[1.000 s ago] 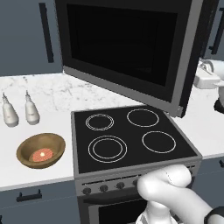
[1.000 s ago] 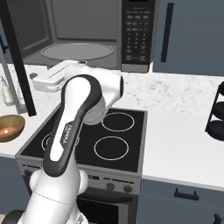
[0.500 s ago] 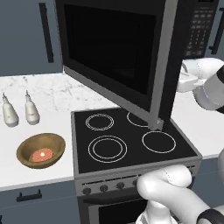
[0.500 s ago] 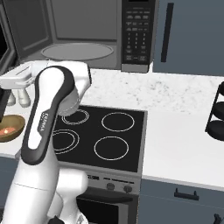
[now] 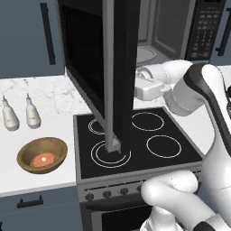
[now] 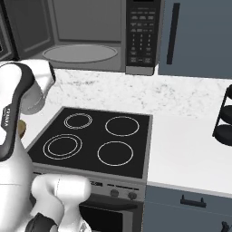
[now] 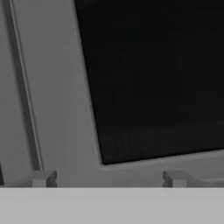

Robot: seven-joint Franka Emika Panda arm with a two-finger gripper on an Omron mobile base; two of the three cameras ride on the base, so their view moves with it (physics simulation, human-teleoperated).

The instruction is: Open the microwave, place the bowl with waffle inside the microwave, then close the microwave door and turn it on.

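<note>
The microwave [image 6: 90, 36] sits above and behind the stovetop [image 6: 93, 140], with its keypad panel [image 6: 141, 34] on the right and the turntable [image 6: 80, 53] inside. The microwave door [image 5: 101, 72] stands swung out over the stovetop's left burners. On the tabletop [image 5: 27, 176] left of the stovetop lies the bowl [image 5: 42, 155] with the waffle [image 5: 43, 159] in it, two bottles [image 5: 20, 115] behind it.

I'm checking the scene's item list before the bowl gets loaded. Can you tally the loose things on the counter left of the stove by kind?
Bottles: 2, one beside the other, near the wall
Bowl: 1, at the counter's front
Waffle: 1, lying in the bowl
Total: 4
</note>
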